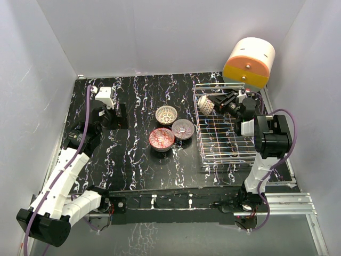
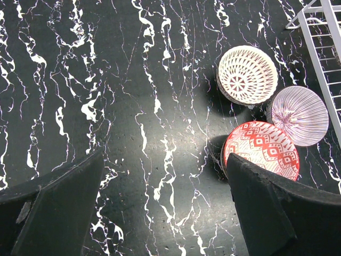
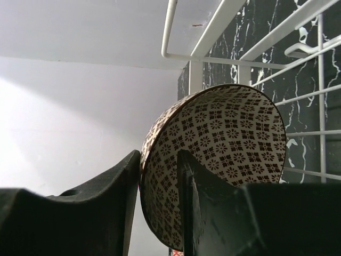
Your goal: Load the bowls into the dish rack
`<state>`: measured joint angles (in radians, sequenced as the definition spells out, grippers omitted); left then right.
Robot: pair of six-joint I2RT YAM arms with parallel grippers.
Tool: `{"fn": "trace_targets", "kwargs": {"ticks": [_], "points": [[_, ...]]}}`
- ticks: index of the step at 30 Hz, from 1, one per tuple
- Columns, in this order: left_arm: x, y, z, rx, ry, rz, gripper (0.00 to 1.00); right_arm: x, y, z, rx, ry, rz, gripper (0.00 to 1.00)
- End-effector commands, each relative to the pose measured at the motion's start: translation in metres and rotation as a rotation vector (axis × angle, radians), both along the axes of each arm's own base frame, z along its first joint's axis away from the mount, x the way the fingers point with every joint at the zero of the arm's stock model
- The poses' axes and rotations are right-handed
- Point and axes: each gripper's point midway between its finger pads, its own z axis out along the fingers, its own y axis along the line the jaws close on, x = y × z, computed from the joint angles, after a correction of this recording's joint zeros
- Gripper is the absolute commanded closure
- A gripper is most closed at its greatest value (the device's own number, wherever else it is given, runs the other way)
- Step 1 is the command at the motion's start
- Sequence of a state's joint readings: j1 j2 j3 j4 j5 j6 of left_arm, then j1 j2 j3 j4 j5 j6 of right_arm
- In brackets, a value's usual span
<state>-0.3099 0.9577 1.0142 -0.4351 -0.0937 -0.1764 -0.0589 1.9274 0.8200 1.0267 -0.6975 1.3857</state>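
Note:
A brown-patterned bowl [image 3: 234,133] stands on edge at the far left corner of the dish rack [image 1: 224,154], also seen from above as the bowl [image 1: 205,105]. My right gripper [image 3: 159,160] straddles its rim, jaws slightly open: the outer finger touches the outside, and the inner finger [image 3: 197,202] stands a little off the wall. On the table left of the rack sit a white lattice bowl [image 1: 166,114], a purplish bowl [image 1: 183,128] and a red bowl [image 1: 161,139]. My left gripper [image 2: 165,213] hovers open over the bare table, left of the red bowl [image 2: 261,149].
An orange-and-cream cylinder [image 1: 249,62] stands behind the rack at the back right. White walls close in the table at the back and both sides. The rack's wires [image 3: 213,26] rise just behind the tilted bowl.

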Motion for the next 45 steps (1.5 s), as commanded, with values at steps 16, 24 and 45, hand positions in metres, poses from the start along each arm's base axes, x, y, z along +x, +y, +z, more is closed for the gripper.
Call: {"fn": "trace_targets", "kwargs": {"ticks": [16,24,45], "points": [[0.000,-0.006,0.011,-0.037,-0.035,-0.018,0.03,-0.015,-0.047,-0.015,-0.212,0.126,-0.138,0.55],[-0.002,-0.005,0.012,-0.038,-0.038,-0.018,0.03,-0.021,-0.052,-0.025,-0.242,0.162,-0.133,0.54],[-0.007,-0.005,0.009,-0.042,-0.045,-0.021,0.03,-0.025,-0.074,-0.015,-0.532,0.168,-0.141,0.32]]}}
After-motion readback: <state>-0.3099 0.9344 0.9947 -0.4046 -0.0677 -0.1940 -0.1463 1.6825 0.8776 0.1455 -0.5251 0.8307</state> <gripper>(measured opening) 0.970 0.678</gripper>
